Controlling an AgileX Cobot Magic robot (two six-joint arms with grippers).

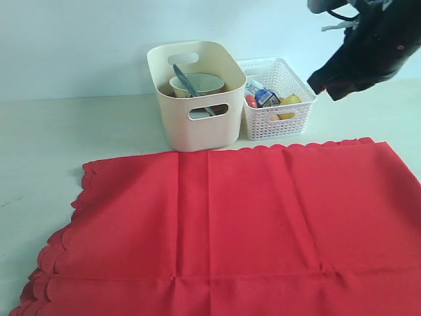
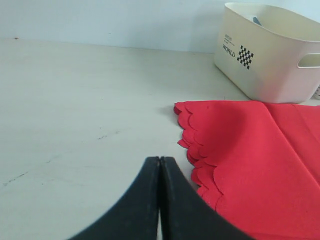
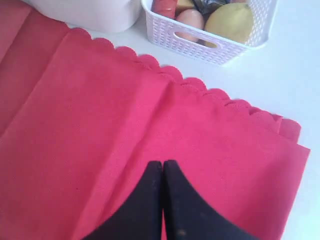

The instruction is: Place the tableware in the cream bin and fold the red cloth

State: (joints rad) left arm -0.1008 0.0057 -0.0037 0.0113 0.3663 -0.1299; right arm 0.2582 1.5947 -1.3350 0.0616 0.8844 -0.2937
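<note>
Black left gripper (image 2: pixel 159 161) and right gripper (image 3: pixel 163 165) both pinch shut on nothing. Large scalloped red fabric cloth (image 1: pixel 230 224) lies flat, below the right, just beside the left; its long axis spans between them.

- Cut off by the bottom and right edges of the exterior view: red cloth (image 1: pixel 230 230).
- Mostly hidden behind the wall of the cream bin (image 1: pixel 197 135): a bowl (image 1: pixel 197 83) and a grey handle (image 1: pixel 186 82), tool unidentifiable.
- Too small to name in the exterior view: contents of the white basket (image 1: pixel 276 122).
- Cropped at that view's top right corner: dark arm (image 1: pixel 368 46).
- Only the tips in the wrist views: left gripper (image 2: pixel 160 161), right gripper (image 3: pixel 162 165).
</note>
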